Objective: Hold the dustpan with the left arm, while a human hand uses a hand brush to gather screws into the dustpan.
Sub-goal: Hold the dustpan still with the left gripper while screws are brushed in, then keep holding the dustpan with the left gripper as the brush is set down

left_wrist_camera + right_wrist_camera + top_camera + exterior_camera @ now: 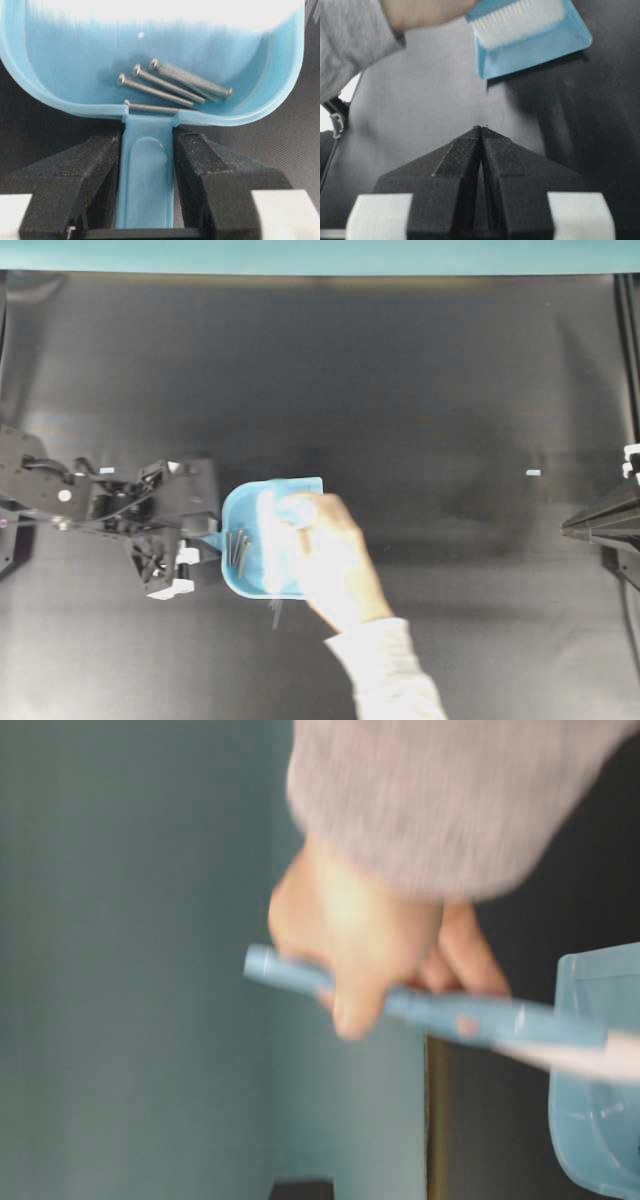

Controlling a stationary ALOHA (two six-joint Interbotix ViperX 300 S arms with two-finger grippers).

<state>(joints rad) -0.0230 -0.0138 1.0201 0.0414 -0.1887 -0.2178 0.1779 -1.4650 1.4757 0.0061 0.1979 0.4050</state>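
Note:
The light blue dustpan point(240, 515) lies flat on the black table, mouth toward the right. My left gripper point(147, 145) is shut on its narrow handle point(147, 170), one black finger point(95, 165) on each side. Several silvery screws point(170, 85) lie inside the pan near the handle end point(239, 550). A human hand point(340, 565) holds the hand brush point(440, 1010) over the pan; its white bristles point(520, 17) fill the pan's mouth point(545, 47). My right gripper point(481, 129) is shut and empty at the table's right edge point(565, 528).
The hand's grey sleeve point(390, 675) reaches in from the front edge. A thin grey streak point(275, 612) shows just outside the pan's near side. A small white mark point(533, 472) lies on the mat to the right. A teal wall point(320, 255) borders the back.

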